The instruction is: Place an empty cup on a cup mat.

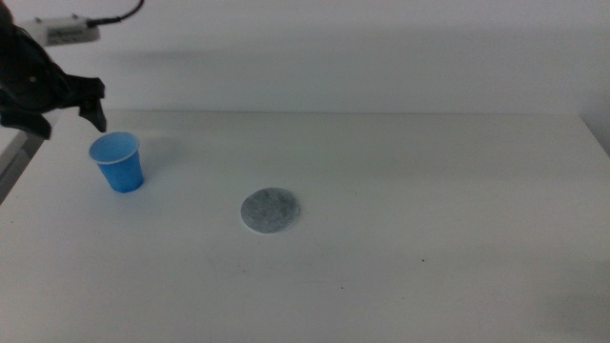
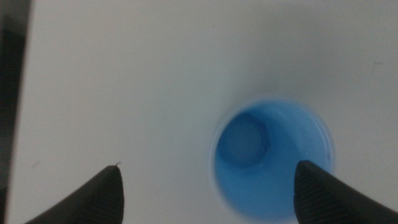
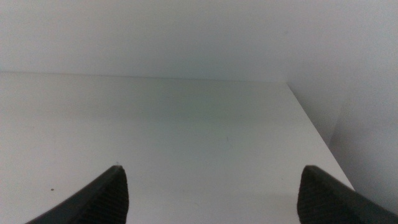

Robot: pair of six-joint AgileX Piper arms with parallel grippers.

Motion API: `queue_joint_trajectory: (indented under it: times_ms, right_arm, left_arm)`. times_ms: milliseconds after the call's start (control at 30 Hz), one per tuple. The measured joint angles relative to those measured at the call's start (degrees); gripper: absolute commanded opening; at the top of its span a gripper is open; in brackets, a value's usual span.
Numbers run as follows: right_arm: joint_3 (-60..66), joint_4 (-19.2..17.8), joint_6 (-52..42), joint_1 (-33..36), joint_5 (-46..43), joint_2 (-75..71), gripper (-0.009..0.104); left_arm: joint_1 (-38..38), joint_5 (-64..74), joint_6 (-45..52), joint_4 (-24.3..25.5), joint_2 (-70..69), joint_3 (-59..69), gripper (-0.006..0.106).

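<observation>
Two jaws on the left gripper (image 2: 208, 186) stand wide apart w/ nothing between them but bench and part of the cup. From the left wrist cam I look straight down into the cup (image 2: 272, 158): blue inside, pale rim, empty, and it sits off-centre in the gap, under one jaw tip rather than midway. No contact that I can see; the jaws look to be above the rim.

In the middle view the left gripper (image 1: 93, 112) hangs at the far left of the bench (image 1: 429, 210), just behind and above the cup (image 1: 118, 162). Cup is upright on the bench, near the left edge.

The cup mat (image 1: 271, 211), grey mottled disc w/ thin white edge, lies flat on the bench to the right of the cup and nearer the camera, well apart from it. Nothing rests on the mat.

Right gripper (image 3: 211, 190): jaws also spread wide, holding nothing, only bare bench and wall ahead in its own cam. It doesn't show in the middle view.
</observation>
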Motion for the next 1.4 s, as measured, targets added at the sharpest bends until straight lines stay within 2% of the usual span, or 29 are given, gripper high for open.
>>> queue_joint_trajectory:
  times_ms: [167, 267, 367, 533, 767, 1033, 1167, 1400]
  right_arm:
    - [0.0, 0.0, 0.0, 0.0, 0.0, 0.0, 0.093]
    - [0.0, 0.0, 0.0, 0.0, 0.0, 0.0, 0.093]
    - [0.0, 0.0, 0.0, 0.0, 0.0, 0.0, 0.093]
    - [0.0, 0.0, 0.0, 0.0, 0.0, 0.0, 0.093]
    - [0.0, 0.0, 0.0, 0.0, 0.0, 0.0, 0.093]
    - [0.0, 0.0, 0.0, 0.0, 0.0, 0.0, 0.093]
    - [0.0, 0.0, 0.0, 0.0, 0.0, 0.0, 0.093]
    - [0.0, 0.0, 0.0, 0.0, 0.0, 0.0, 0.093]
  left_arm:
    - [0.0, 0.27, 1.01, -1.28, 6.2, -3.08, 0.092]
    - [0.0, -0.12, 1.47, -2.02, 8.77, -3.17, 0.083]
    - [0.0, -0.22, 1.58, -2.65, 10.19, -3.17, 0.06]
    - [0.0, 0.37, 1.41, -3.26, 10.91, -3.32, 0.0]
    - [-3.43, 5.16, -1.23, -2.18, 6.08, -4.17, -0.002]
    - [-18.69, 6.97, -1.95, -5.36, 0.91, -4.53, -0.002]
    - [-25.52, 7.3, -2.61, -5.05, 1.45, -4.27, -0.002]
    - [-30.45, 7.5, -5.32, -2.18, 4.79, -3.92, -0.002]
